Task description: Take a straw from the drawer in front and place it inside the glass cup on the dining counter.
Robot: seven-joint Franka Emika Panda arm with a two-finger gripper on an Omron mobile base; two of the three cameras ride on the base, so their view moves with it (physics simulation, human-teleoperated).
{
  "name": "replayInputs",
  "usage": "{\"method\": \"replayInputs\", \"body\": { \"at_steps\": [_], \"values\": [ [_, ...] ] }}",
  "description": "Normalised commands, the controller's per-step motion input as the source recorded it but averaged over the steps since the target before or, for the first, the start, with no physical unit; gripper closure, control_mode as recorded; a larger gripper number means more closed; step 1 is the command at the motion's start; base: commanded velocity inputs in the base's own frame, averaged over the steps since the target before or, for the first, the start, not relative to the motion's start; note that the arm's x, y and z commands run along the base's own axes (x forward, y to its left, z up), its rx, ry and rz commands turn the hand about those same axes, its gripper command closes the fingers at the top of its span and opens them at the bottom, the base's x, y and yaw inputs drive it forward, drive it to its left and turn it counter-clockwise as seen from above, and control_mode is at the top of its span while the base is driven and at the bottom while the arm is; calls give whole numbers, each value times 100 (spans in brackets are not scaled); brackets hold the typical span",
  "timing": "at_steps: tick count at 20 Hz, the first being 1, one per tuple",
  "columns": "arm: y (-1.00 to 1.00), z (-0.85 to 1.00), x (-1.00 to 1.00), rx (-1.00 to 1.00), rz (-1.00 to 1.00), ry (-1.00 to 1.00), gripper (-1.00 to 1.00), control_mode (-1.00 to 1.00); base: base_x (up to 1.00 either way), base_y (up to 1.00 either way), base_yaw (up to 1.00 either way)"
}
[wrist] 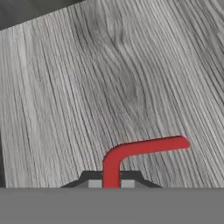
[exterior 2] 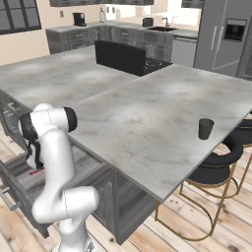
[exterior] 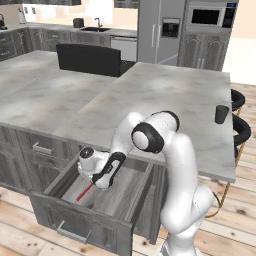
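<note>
The open drawer (exterior: 131, 192) held the red straw (exterior: 84, 191); the pincer (wrist: 111, 183) was clamped on it, bent end jutting past its tips.

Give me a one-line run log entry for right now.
tool: shut on straw | straw: low over drawer bottom | drawer: open | glass cup: upright on dining counter, no straw in it

Straw (wrist: 140, 149) cut off between the finger tips at the hand view's bottom; upper end hidden behind the hand in the left base view. Drawer (exterior: 131, 192) partly blocked by the arm
</note>
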Motion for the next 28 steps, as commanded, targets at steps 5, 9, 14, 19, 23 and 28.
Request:
{"method": "replayInputs", "body": {
  "at_steps": [5,9,14,19,23,28],
  "values": [
    [-16,100,0,0,-7,-23,100,-100,0,0,0],
    [-19,85,0,0,-8,-10,100,-100,0,0,0],
    [-16,70,-5,0,-8,0,100,-100,0,0,0],
    [-11,54,-32,2,-10,7,100,-100,0,0,0],
    [-10,59,-46,5,-11,11,100,-100,0,0,0],
    [-18,64,-46,3,-9,7,100,-100,0,0,0]
  ]
}}
